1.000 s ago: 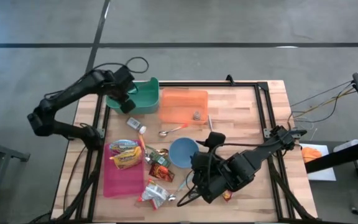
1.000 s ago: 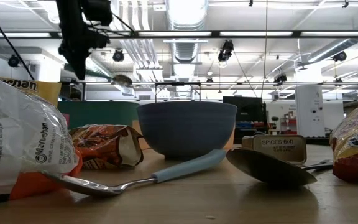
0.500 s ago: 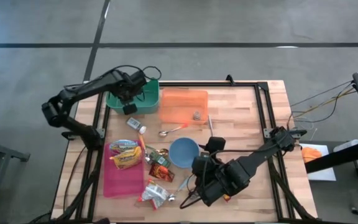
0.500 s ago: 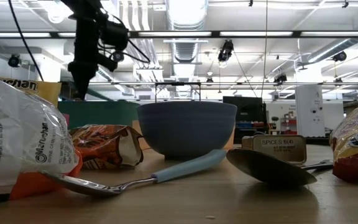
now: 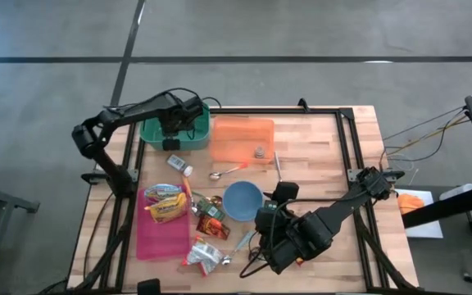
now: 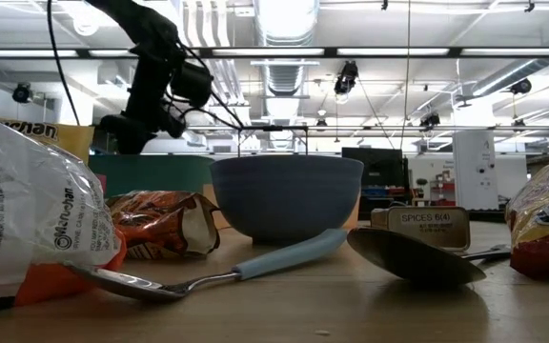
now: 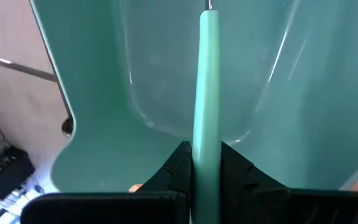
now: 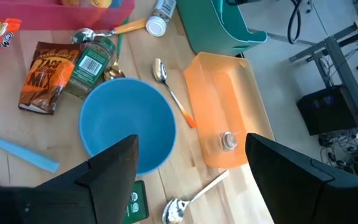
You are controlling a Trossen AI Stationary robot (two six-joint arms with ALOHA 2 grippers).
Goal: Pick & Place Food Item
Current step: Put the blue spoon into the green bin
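Observation:
My left gripper [image 5: 173, 131] hangs over the green bin [image 5: 203, 131] at the table's far left, shut on a utensil with a pale green handle [image 7: 207, 93]. The handle points into the bin [image 7: 92, 93], and its far end runs out of the wrist view. My right gripper [image 5: 273, 233] stands open above the table's near middle, just right of the blue bowl [image 8: 128, 127], with nothing between its fingers. Snack bags [image 5: 166, 205] lie on a pink tray [image 5: 158, 242] at the near left. Another bag [image 5: 214, 225] lies beside the bowl. My left gripper pinches the pale green handle [image 7: 205, 149] between its two fingers [image 7: 179, 165], which come from above, slanting down into the bin. The handle runs on past the fingertips in the direction they point. Whether the utensil's far end touches the bin, I cannot tell.
An orange bin [image 5: 242, 139] with a small metal piece in it stands right of the green bin. Spoons [image 5: 228, 172], a spice jar [image 5: 180, 165], a small bottle [image 8: 92, 62] and a blue-handled utensil [image 8: 23, 155] lie scattered around the bowl. The table's right half is mostly bare wood [image 5: 334, 156].
My left gripper has come down toward the green bin and a little toward the table's right, rolling about its own axis and tipping steeper, with the green-handled utensil still held between its fingers.

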